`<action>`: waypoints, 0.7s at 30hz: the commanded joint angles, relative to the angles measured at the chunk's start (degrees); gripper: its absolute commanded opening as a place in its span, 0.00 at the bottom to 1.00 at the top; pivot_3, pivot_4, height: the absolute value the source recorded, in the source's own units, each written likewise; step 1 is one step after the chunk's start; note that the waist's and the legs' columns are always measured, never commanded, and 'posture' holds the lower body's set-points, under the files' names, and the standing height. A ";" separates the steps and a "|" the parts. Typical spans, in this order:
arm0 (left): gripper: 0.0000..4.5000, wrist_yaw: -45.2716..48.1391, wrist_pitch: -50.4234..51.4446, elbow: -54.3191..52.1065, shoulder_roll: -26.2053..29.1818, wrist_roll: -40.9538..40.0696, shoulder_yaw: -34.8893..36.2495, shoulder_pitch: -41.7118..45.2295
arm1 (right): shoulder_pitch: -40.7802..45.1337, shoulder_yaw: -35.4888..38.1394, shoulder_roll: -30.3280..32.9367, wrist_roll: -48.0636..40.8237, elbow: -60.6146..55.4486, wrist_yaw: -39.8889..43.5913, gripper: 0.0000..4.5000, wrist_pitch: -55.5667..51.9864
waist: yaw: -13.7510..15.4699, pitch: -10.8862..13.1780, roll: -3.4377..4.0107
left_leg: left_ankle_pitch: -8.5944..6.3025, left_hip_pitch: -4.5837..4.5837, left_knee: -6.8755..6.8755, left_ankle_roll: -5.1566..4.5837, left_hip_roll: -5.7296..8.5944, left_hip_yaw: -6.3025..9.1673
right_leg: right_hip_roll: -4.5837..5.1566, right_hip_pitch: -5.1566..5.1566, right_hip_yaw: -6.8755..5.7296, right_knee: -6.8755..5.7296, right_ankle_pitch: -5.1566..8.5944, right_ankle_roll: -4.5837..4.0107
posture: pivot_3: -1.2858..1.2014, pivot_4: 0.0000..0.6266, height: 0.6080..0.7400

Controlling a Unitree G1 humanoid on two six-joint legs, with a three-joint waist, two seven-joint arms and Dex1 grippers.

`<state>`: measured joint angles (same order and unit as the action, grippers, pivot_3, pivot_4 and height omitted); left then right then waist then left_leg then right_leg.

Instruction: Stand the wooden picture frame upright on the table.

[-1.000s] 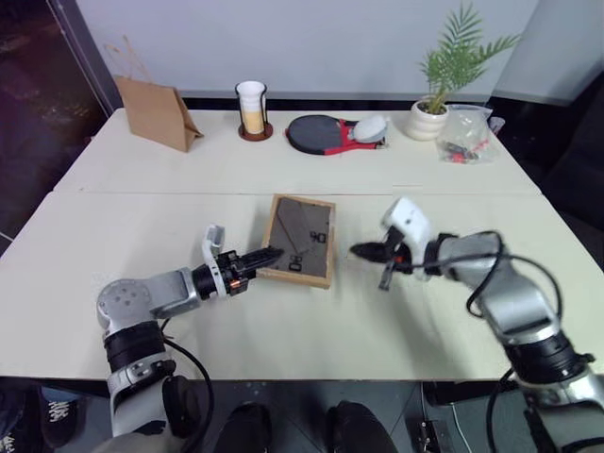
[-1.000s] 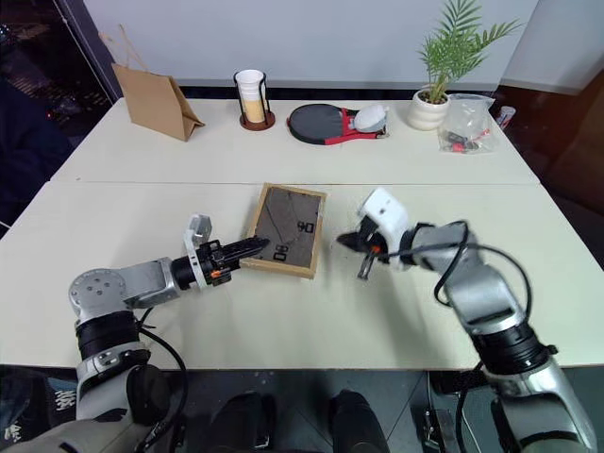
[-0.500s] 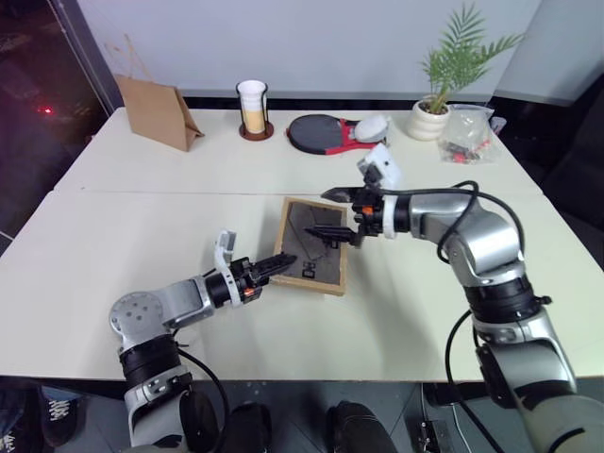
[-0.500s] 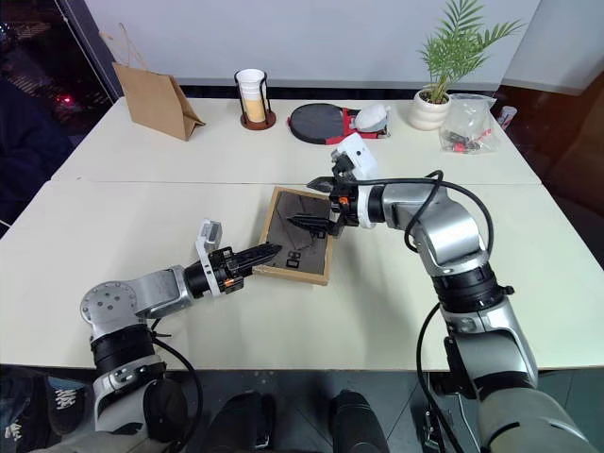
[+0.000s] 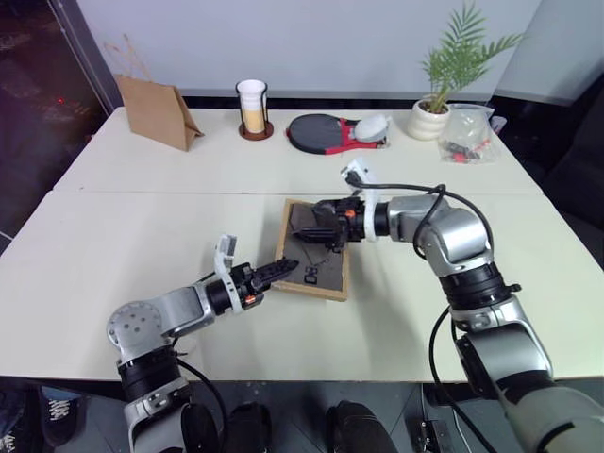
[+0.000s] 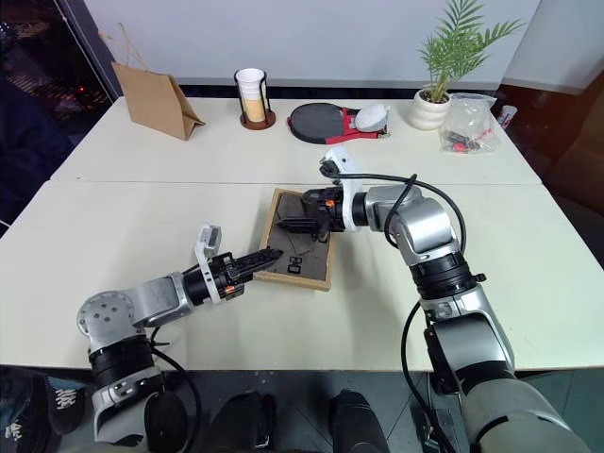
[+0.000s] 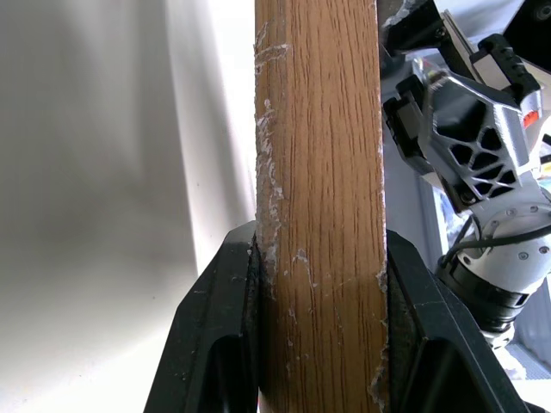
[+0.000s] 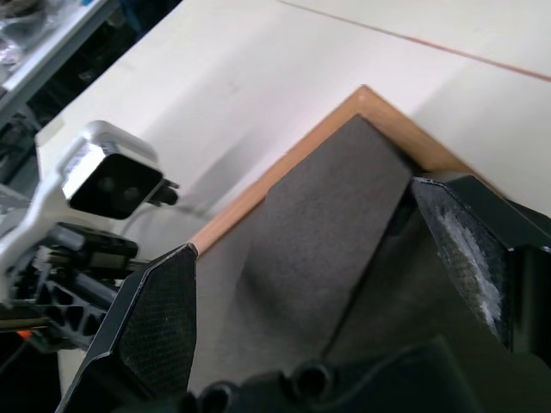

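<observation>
The wooden picture frame is held up off the table with its dark back facing up, near the middle. My left gripper is shut on the frame's near left edge. In the left wrist view the light-wood edge sits clamped between the two black fingers. My right gripper hovers open over the far part of the frame's back. In the right wrist view its fingers stand wide apart on either side of the dark back panel. The frame's front is hidden.
Along the far edge stand a brown paper bag, a cup on a coaster, table tennis paddles, a potted plant and a plastic bag. A seam crosses the tabletop.
My right arm swung left from beside the frame to over its back, and its jaws went from shut to wide open. The left gripper kept its hold on the frame's edge.
</observation>
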<state>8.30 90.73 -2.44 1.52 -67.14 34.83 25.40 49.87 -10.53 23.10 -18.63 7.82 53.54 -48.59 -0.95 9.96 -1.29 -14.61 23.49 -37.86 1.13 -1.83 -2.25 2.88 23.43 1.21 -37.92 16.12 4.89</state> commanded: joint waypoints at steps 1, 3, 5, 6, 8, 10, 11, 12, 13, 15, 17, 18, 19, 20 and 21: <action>0.23 -0.24 -1.84 -1.80 -0.39 -3.96 -0.31 0.72 | 0.68 0.03 -0.30 -2.17 -4.58 1.02 0.99 -0.89 | -0.01 0.00 0.00 | 0.00 0.00 0.01 0.00 0.00 0.00 | 0.00 0.00 0.00 0.00 0.00 0.00 | 0.52 0.24 1.00; 0.23 -1.18 -2.71 -1.12 -0.32 -4.55 -0.21 0.84 | 0.66 0.29 0.11 -2.49 -6.05 0.70 0.99 -1.45 | 0.01 0.00 0.00 | 0.00 0.00 0.02 0.00 0.00 0.00 | 0.01 0.01 0.00 0.01 0.00 0.00 | 0.52 0.24 1.00; 0.23 -1.91 -3.48 -0.61 -0.16 -5.28 -0.34 0.79 | 0.67 0.86 0.71 -2.89 -7.63 0.28 0.99 -2.10 | 0.02 0.00 0.00 | 0.00 0.00 0.02 0.00 0.00 0.00 | 0.03 0.00 0.00 0.03 0.00 0.00 | 0.52 0.24 1.00; 0.23 -2.26 -3.85 -0.39 -0.08 -5.66 -0.42 0.71 | 0.67 1.25 1.05 -3.16 -8.56 -0.01 0.99 -2.53 | 0.02 0.00 0.00 | 0.00 0.00 0.03 0.00 0.00 0.00 | 0.04 0.00 -0.01 0.04 0.00 -0.01 | 0.52 0.24 1.00; 0.23 -2.81 -4.49 0.00 0.11 -6.30 -0.63 0.55 | 0.60 1.90 1.86 -3.60 -10.50 -0.58 0.99 -3.21 | 0.05 0.00 0.00 | 0.00 0.01 0.03 0.00 0.00 0.00 | 0.05 0.00 -0.01 0.06 0.00 -0.01 | 0.52 0.24 1.00; 0.23 -3.47 -5.15 0.31 0.25 -7.04 -0.91 0.37 | 0.46 2.57 2.53 -4.31 -12.30 -1.02 0.99 -4.04 | 0.09 0.00 0.00 | 0.00 0.02 0.07 0.00 0.00 0.00 | 0.07 0.01 -0.02 0.10 0.00 -0.01 | 0.52 0.24 1.00; 0.23 -3.82 -5.61 0.52 0.27 -7.32 -1.01 0.34 | 0.38 3.10 2.99 -4.86 -13.60 -1.30 0.99 -4.67 | 0.11 0.00 0.00 | 0.00 0.02 0.10 0.00 0.00 0.00 | 0.08 0.01 -0.02 0.14 0.00 -0.01 | 0.52 0.24 1.00; 0.23 -4.12 -6.06 0.78 0.32 -7.57 -1.13 0.33 | 0.30 3.67 3.45 -5.47 -15.00 -1.59 0.99 -5.34 | 0.14 0.00 0.00 | 0.00 0.02 0.14 0.00 0.01 0.00 | 0.08 0.01 -0.02 0.18 0.00 -0.01 | 0.52 0.24 1.00; 0.23 -4.42 -6.49 1.04 0.40 -7.78 -1.27 0.33 | 0.22 4.12 3.85 -6.02 -16.24 -1.85 0.99 -5.94 | 0.15 0.00 0.00 | 0.00 0.02 0.18 0.00 0.02 0.00 | 0.09 0.01 -0.03 0.21 0.00 -0.02 | 0.52 0.24 1.00; 0.23 -5.01 -7.29 1.54 0.52 -8.26 -1.51 0.29 | 0.04 4.72 4.49 -6.99 -18.28 -2.34 0.99 -6.99 | 0.16 0.00 0.00 | 0.00 0.03 0.29 0.00 0.02 0.00 | 0.11 0.01 -0.03 0.32 0.00 -0.01 | 0.52 0.24 1.00; 0.23 -5.27 -7.96 1.89 0.87 -8.82 -2.08 0.11 | -0.21 5.09 4.89 -7.98 -20.12 -2.79 0.99 -7.93 | 0.16 0.00 0.00 | 0.00 0.03 0.44 0.00 0.03 0.00 | 0.12 0.00 -0.04 0.47 -0.01 -0.02 | 0.52 0.24 1.00; 0.23 -5.44 -8.34 2.08 1.00 -9.08 -2.34 0.01 | -0.35 5.14 5.03 -8.30 -20.86 -2.98 0.99 -8.22 | 0.17 0.00 0.00 | 0.00 0.03 0.52 0.01 0.04 0.00 | 0.12 0.01 -0.05 0.54 -0.01 -0.02 | 0.52 0.24 1.00; 0.23 -5.56 -8.70 2.19 1.12 -9.34 -2.59 -0.09 | -0.55 5.16 5.18 -8.63 -21.63 -3.18 0.99 -8.47 | 0.17 0.00 0.00 | 0.00 0.03 0.60 0.01 0.04 0.00 | 0.12 0.01 -0.05 0.61 -0.01 -0.02 | 0.52 0.24 1.00; 0.23 -5.71 -9.04 2.28 1.25 -9.66 -2.85 -0.20 | -0.69 5.16 5.29 -8.87 -22.12 -3.36 0.99 -8.64 | 0.18 0.00 0.00 | 0.00 0.03 0.67 0.01 0.04 0.00 | 0.12 0.01 -0.05 0.68 -0.01 -0.02 | 0.52 0.24 1.00; 0.23 -5.85 -9.35 2.35 1.41 -10.02 -3.11 -0.30 | -0.82 5.13 5.37 -9.03 -22.48 -3.52 0.99 -8.74 | 0.15 0.00 0.00 | 0.00 0.03 0.72 0.01 0.04 0.00 | 0.12 0.02 -0.06 0.72 -0.01 -0.02 | 0.52 0.24 1.00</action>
<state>2.74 83.08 0.11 2.42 -75.27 32.25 25.04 48.42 -6.37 28.27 -25.58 -11.17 49.71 -57.45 -0.80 9.96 -1.29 -14.61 23.54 -37.12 1.13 -1.79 -2.26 3.00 23.47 1.15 -37.18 16.11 4.88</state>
